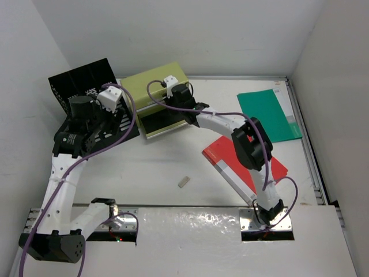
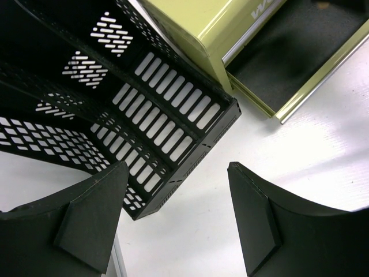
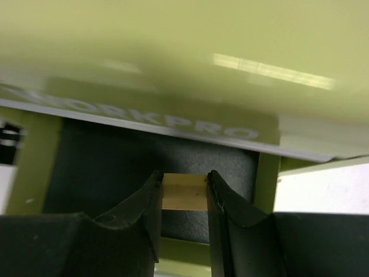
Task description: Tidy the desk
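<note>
Enclosing the desk [image 1: 151, 167], plain white walls [image 1: 190, 34]

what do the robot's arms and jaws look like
Both the left arm and right arm have white links, bulky black joint housings and a purple cable looped alongside. A small white camera block sits at each wrist. The jaws are black, wedge-shaped, with flat inner faces.

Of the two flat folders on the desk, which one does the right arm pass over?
The red folder, at the near side; the green folder lies apart, farther back and right.
</note>
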`<state>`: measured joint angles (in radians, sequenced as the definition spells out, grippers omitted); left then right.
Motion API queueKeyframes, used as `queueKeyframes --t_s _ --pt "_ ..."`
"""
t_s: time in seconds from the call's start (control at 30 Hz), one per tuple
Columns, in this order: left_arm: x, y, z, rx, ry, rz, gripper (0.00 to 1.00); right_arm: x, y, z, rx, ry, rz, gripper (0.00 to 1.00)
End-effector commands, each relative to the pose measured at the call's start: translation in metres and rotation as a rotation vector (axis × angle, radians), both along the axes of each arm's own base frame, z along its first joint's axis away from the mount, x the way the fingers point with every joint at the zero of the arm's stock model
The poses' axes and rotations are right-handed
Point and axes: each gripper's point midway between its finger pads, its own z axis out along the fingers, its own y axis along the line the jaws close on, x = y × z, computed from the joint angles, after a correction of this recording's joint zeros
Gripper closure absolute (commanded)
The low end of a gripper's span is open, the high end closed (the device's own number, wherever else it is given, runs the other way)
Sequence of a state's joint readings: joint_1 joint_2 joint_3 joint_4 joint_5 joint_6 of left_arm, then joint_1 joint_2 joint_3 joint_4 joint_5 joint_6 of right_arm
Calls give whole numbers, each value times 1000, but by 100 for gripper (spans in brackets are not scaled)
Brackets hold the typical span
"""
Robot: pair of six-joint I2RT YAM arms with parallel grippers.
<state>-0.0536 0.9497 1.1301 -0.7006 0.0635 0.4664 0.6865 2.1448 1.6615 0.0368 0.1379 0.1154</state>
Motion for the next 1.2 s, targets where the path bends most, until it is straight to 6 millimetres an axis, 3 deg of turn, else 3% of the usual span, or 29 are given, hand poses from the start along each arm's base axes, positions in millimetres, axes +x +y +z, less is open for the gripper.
queueKeyframes --t_s 0.0,0.1,0.27,0.37,0.4,0.43,0.57,0.6,0.67,0.7,0.73,0.77,0.8,0.83,0.9,0.93,0.97,1.03,1.07,1.17 --pt "2 -1 13 9 -56 -4 31 13 5 3 76 -48 -88 100" --pt "2 0 13 17 -54 -7 31 12 1 -4 65 -45 -110 99" --pt "5 -3 12 13 -53 -19 31 8 -8 -15 29 -34 -117 57" --pt "2 -9 13 -3 -48 -50 31 1 -13 -17 16 -22 -112 44" --pt "1 -12 13 -8 -45 -68 31 -2 -12 -7 33 -35 -97 37" --pt "-1 -13 13 -9 -41 -80 31 -6 -14 -8 27 -29 -92 33" --pt "-6 -17 17 0 -22 -120 31 -17 -20 11 21 -44 -56 28" --pt "-6 -18 19 -2 -20 -121 31 -23 -21 34 45 -65 -43 28" --pt "-9 -22 26 -18 -4 -143 32 -41 -33 36 39 -48 -26 27" --pt "-11 -27 28 -29 1 -165 31 -56 -43 24 16 -12 -15 25" --pt "-15 -31 26 -48 30 -180 31 -68 -51 53 55 -40 -1 22" --pt "-18 -41 32 -85 27 -223 32 -78 -60 54 60 -25 -2 20" --pt "-19 -47 30 -115 46 -245 32 -97 -74 31 35 27 1 18" --pt "-23 -54 25 -151 79 -260 32 -107 -87 52 80 10 3 17" --pt "-28 -73 9 -207 156 -312 32 -130 -118 23 66 103 -26 15" --pt "-29 -86 1 -186 186 -334 32 -140 -129 31 88 107 -36 15" --pt "-30 -94 -5 -172 209 -340 32 -153 -146 10 57 160 -58 14" --pt "-35 -124 -29 -145 283 -388 32 -159 -171 15 50 137 -125 14" --pt "-36 -133 -44 -139 337 -423 31 -168 -181 3 30 147 -141 14" --pt "-41 -151 -77 -84 407 -464 21 -176 -201 3 14 119 -195 13"
